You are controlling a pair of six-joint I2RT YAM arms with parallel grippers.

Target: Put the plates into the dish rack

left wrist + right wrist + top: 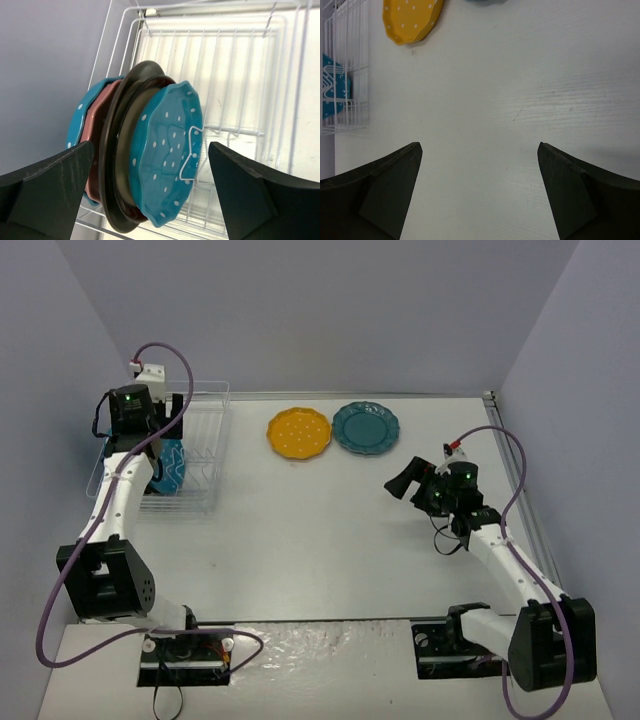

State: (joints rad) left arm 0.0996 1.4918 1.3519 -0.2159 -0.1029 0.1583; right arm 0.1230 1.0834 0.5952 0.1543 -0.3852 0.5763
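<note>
The dish rack [213, 445] stands at the far left with several plates upright in its tines. In the left wrist view these are a bright blue dotted plate [167, 150] in front, two dark-rimmed plates [116, 150], a pink plate [97, 132] and another blue plate [81, 114]. My left gripper [151, 150] hangs open over them, its fingers either side of the stack and apart from it. A yellow dotted plate [299, 433] and a dark teal plate [365, 427] lie flat at the back of the table. My right gripper [402, 483] is open and empty above bare table [480, 147].
The rack's free wire slots [240, 75] lie to the right of the standing plates. In the right wrist view the yellow plate [410, 17] and the rack's corner [347, 100] show at the top left. Grey walls close in the table at the left, back and right.
</note>
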